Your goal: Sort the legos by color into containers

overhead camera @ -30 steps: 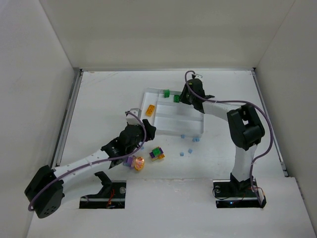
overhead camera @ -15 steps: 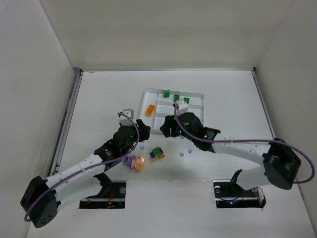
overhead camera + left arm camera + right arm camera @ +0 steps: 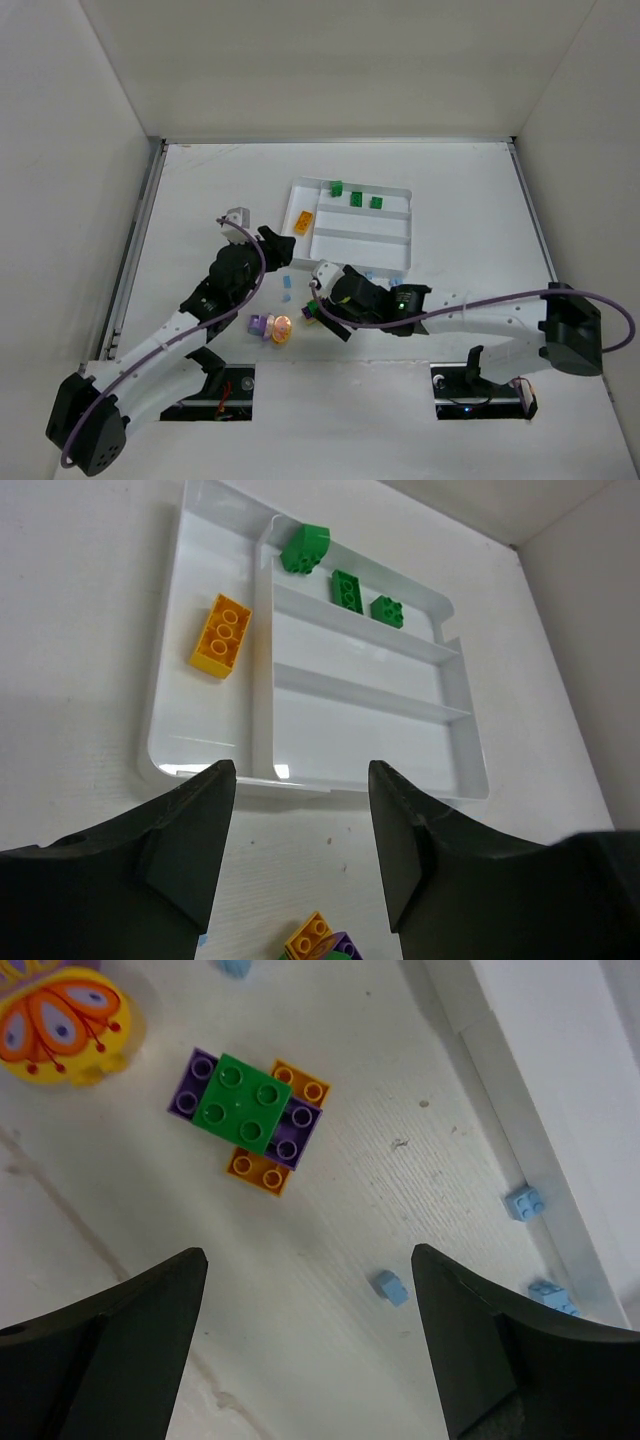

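The white tray point(image 3: 398, 192) point(image 3: 165, 695) holds three green legos point(image 3: 356, 198) point(image 3: 347, 588) in its far container and an orange one point(image 3: 302, 222) point(image 3: 221, 635) in the left container. My left gripper point(image 3: 278, 248) point(image 3: 300, 850) hangs open just in front of the tray, nothing between its fingers. My right gripper point(image 3: 322, 305) point(image 3: 310, 1340) is wide open over the table beside a stack of green, purple and orange legos point(image 3: 247, 1110) point(image 3: 320, 942). A yellow round piece with purple point(image 3: 272, 325) point(image 3: 65, 1022) lies left of the stack. Tiny light blue legos point(image 3: 392, 1287) point(image 3: 288, 290) are scattered nearby.
The tray's near wall point(image 3: 500, 1090) runs along the right of the right wrist view, with two more light blue bricks point(image 3: 525, 1203) against it. Both arms lie close together in front of the tray. White walls enclose the table on three sides.
My right gripper let go of a green lego in the tray's far container, swung back to the table in front of the tray and opened wide. The left gripper moved left and up.
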### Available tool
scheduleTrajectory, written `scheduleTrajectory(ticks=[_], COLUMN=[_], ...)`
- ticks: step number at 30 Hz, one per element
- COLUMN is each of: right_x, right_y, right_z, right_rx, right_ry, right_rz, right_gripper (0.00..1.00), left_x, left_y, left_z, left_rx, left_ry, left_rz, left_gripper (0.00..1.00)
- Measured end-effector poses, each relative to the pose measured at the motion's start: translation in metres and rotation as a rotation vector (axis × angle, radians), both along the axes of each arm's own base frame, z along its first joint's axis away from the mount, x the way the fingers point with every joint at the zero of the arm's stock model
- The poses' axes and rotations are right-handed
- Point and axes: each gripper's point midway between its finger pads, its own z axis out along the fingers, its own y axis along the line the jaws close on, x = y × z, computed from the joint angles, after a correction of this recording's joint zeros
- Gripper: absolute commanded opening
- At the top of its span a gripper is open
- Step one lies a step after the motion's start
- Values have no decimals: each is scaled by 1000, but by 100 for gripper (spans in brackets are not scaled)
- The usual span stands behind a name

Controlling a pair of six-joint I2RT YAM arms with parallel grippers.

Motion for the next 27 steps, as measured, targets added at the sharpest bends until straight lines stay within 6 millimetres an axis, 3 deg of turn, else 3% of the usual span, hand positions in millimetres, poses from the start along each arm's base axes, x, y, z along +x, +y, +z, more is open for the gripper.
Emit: scheduleTrajectory(ticks=[4, 7, 19, 27], right_x=[-4, -8, 15, 18], right_y=[2, 5, 52, 67], right_z=[-26, -35, -35, -44], right_rx=[-129, -168, -145, -141], right_ry=[13, 16, -18, -1], right_rz=[94, 170, 330, 390], right_gripper=[90, 89, 88, 74], left_x=[-3, -5, -7, -6], left_y=[7, 13, 24, 26], left_z=[17, 21, 18, 11], left_rx=[-43, -60, -78, -76], left_ry=[-50, -72, -62, -45], left_rz=[4, 15, 24, 27], left_gripper=[54, 54, 54, 54])
